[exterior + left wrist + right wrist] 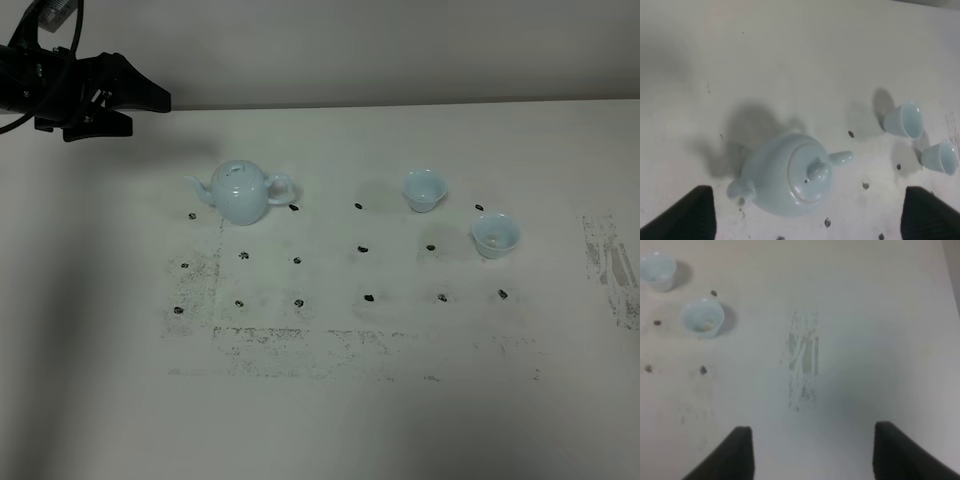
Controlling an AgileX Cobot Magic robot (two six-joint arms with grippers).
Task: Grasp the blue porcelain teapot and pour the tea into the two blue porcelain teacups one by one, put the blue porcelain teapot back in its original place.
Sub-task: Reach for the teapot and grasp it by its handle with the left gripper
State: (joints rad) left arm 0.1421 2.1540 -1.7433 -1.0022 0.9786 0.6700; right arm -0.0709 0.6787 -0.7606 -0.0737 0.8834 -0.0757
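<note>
Across the white table (pixel 330 420), all still standing, no pour begun by the look of it. At the far left corner, left gripper (pixel 150 112): spread wide, empty. Right gripper (pixel 815 455): parted too, holding nothing, over bare table beyond the cups. One blue porcelain teapot (pixel 242 191), upright left of centre, forward and right of the left gripper, the nearer arm; spout leftward, handle toward the cups, long axis across the table. Two cups, well right: farther teacup (pixel 424 189), nearer teacup (pixel 495 236).

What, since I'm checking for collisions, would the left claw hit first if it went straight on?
Probably the blue porcelain teapot, centred ahead of the left claw in its wrist view; depth is unclear.
</note>
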